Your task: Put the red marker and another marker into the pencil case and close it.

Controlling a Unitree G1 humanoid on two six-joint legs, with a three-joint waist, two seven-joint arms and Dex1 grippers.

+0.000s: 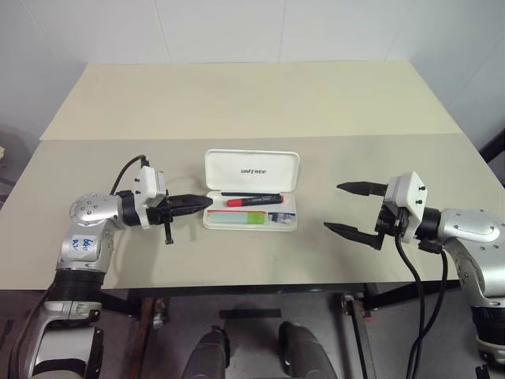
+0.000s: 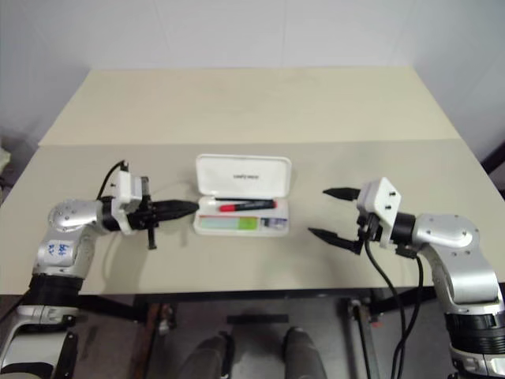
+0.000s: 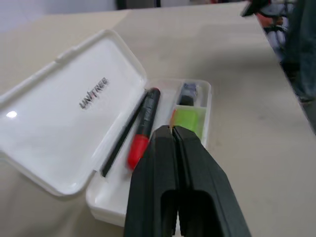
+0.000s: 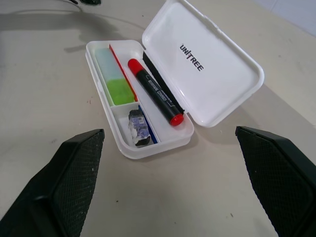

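Note:
The white pencil case (image 1: 251,170) lies open in the middle of the table, its lid (image 4: 207,59) tilted back. The red marker (image 1: 254,200) lies in the tray along the hinge side, red end to the left. A flat block (image 4: 113,74), with a green end and pale body, lies in the tray's front compartment. My left gripper (image 1: 207,203) is shut and empty, level, with its tips at the case's left end (image 3: 170,131); I cannot tell whether they touch it. To the right of the case, well apart from it, my right gripper (image 1: 333,207) is open and empty.
A small dark object (image 4: 138,129) sits in the tray's small end compartment. The case rests on the nearer of two pale tables (image 1: 237,260), joined by a seam behind it. Bare tabletop surrounds the case, and the front edge runs close below both grippers.

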